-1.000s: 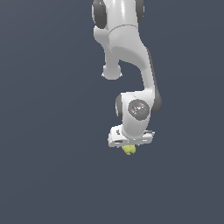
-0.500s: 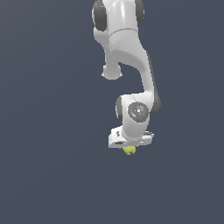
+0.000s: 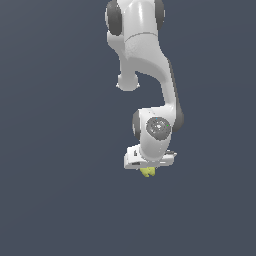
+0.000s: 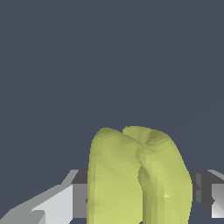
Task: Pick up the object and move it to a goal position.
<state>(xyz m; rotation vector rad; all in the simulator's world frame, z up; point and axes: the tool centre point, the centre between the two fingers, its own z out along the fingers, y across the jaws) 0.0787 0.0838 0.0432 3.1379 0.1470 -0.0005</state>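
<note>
Object (image 4: 139, 177): matt yellow-green surface, waxy-looking, lumpy and faceted, with shallow creases; one tiny pale glint toward 5 o'clock on its face.

Gripper (image 3: 148, 170): smooth white shell, plastic-like, soft satin sheen. Fingers (image 4: 65, 202): flat white and grey faces with darker grey inner pads, matt.

Arm (image 3: 150, 60): glossy-smooth white casing, plastic in look; dark grey matt joint bands and a grey disc cap.

Backdrop (image 3: 55, 150): uniform matt slate-blue, textureless.

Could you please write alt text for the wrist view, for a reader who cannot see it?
A lumpy yellow-green blob fills the lower middle of the picture, sitting between the two fingers of the gripper, which press in on it from either side. Behind it there is only a plain dark grey-blue background.
</note>
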